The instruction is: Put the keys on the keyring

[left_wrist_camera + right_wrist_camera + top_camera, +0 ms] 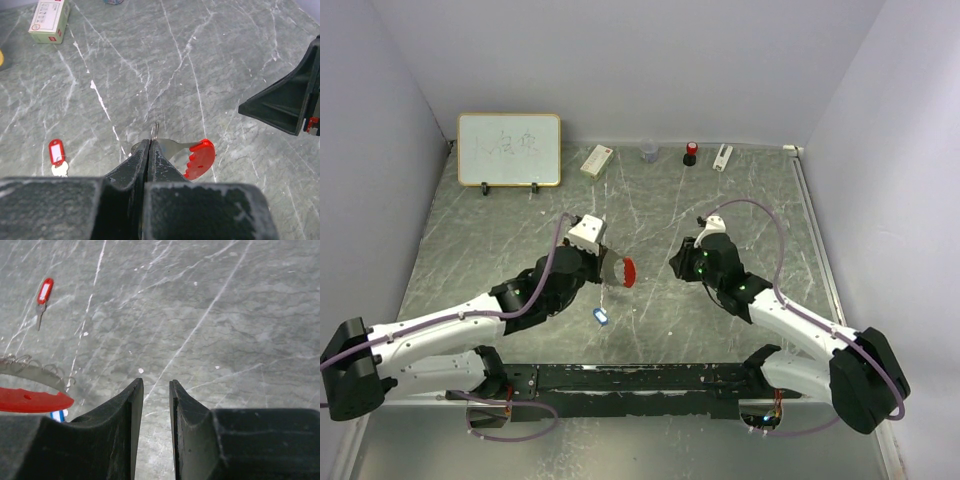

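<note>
- The left gripper (pixel 150 142) is pressed together on the thin wire of the keyring (pixel 620 271), holding it up over the middle of the table (pixel 520 230). Its red fob (pixel 200 159) sticks out beside the fingers.
- The right gripper (pixel 156 386) has its jaws a little apart with nothing between them. It is near the fob but not touching it.
- The blue key (pixel 600 316) lies on the table, just toward the near edge from the fob.
- The red key (pixel 56 152) lies flat on the table, apart from the keyring.
- A whiteboard (pixel 510 150) and a small box (pixel 597 160) stand along the far edge.
</note>
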Controlling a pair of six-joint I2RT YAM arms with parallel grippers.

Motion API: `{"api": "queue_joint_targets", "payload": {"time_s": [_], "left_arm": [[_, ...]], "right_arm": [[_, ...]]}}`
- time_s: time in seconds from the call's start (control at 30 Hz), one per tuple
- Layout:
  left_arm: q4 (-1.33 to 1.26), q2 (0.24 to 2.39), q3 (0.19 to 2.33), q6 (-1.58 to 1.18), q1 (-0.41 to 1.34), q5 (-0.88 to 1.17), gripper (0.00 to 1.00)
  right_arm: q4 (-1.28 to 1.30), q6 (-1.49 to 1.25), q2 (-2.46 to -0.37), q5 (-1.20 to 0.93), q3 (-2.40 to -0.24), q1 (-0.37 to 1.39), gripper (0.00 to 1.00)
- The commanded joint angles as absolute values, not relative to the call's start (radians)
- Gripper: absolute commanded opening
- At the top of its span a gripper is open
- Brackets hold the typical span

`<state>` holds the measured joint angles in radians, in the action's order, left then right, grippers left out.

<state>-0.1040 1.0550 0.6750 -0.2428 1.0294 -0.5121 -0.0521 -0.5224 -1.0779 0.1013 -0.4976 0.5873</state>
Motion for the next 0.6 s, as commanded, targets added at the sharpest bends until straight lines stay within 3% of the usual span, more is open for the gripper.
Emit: {"api": "queue_joint_targets", "payload": {"time_s": [0.0, 0.33, 0.57], "left_arm": [[-0.028, 0.992, 0.723, -0.274, 1.027, -0.581, 0.07], [0.131, 0.861, 0.739, -0.296, 1.007, -0.678, 0.07], [0.169, 0.821, 0.724, -0.318, 0.997, -0.685, 0.07]], "right_arm": [[-0.117, -0.445, -1.1, -0.003, -0.528, 0.607, 0.28], [-0.118, -0.402, -1.27, 0.051, -0.631, 0.859, 0.27], [-0.102, -0.565, -1.428, 0.086, -0.691, 0.963, 0.22]]}}
